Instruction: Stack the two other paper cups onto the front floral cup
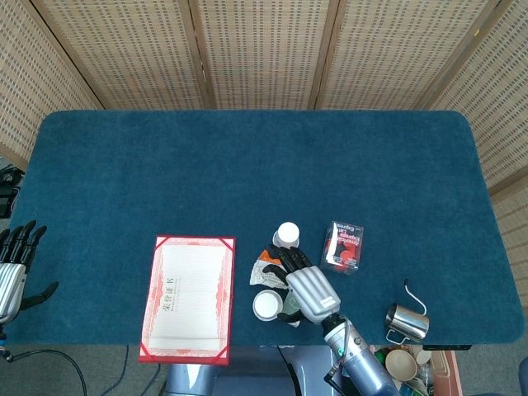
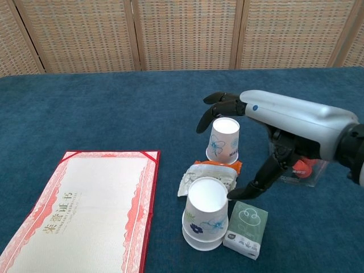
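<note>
Now nested stacked cups (image 2: pixel 203 220) sit just beside the spread, empty right hand (image 2: pixel 250 142).

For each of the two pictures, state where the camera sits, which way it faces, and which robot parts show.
Head view: high above, looking down on the blue-carpeted table; left hand at the edge, right hand by the cups.
Chest view: low at the front edge, facing the wicker screen; only the right hand.
Shared: nested floral paper cups, red-bordered certificate.
</note>
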You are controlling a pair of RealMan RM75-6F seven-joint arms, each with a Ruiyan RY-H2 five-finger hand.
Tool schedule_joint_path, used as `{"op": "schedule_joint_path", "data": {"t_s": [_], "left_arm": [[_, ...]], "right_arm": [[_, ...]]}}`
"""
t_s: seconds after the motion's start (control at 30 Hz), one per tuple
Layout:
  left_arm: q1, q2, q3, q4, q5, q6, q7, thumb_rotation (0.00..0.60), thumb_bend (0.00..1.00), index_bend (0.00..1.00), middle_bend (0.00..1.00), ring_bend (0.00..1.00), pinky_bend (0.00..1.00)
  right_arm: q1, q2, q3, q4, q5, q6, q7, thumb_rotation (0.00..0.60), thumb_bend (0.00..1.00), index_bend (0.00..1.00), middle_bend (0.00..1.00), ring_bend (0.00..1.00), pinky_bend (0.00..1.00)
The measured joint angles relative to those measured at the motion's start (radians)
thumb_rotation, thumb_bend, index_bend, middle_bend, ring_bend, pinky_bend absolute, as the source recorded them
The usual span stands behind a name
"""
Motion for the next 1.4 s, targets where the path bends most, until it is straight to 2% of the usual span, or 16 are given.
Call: {"op": "schedule_joint_path", "data": {"t_s": [0.17, 0.33, 0.67, 0.9, 1.4], "left_arm": [[0.001, 0.0, 0.0, 0.0, -0.001, 0.001, 0.0, 0.6, 0.22, 0.0, 0.0, 0.0, 0.0], [0.0, -0.001, 0.001, -0.001, 0.0, -0.001, 0.005, 0.6, 0.23, 0.0, 0.0, 0.0, 0.0], [0.001, -0.004, 0.001, -0.005, 0.0, 0.001, 0.017, 0.6, 0.23, 0.0, 0.0, 0.0, 0.0], [-0.001, -0.007, 0.002, -0.004, 0.002, -0.003, 0.021, 0.6, 0.23, 0.0, 0.0, 0.0, 0.0], [-0.008, -0.011, 0.002, -0.002, -0.006, -0.019, 0.026, 0.6, 0.23, 0.0, 0.0, 0.0, 0.0]], "right_arm": [[0.0, 0.024, 0.018, -0.011, 0.0, 0.008, 0.007, 0.6, 0.1, 0.27, 0.0, 0.0, 0.0], [0.011, 0.067, 0.067, -0.013, 0.015, 0.015, 0.011, 0.6, 0.1, 0.27, 0.0, 0.0, 0.0], [0.067, 0.108, 0.15, 0.029, 0.13, -0.024, 0.023, 0.6, 0.1, 0.28, 0.0, 0.0, 0.0], [0.132, 0.097, 0.184, 0.099, 0.222, -0.069, 0.009, 0.6, 0.1, 0.28, 0.0, 0.0, 0.0], [0.224, 0.021, 0.215, 0.264, 0.356, -0.121, 0.032, 0.6, 0.1, 0.3, 0.0, 0.0, 0.0]]}}
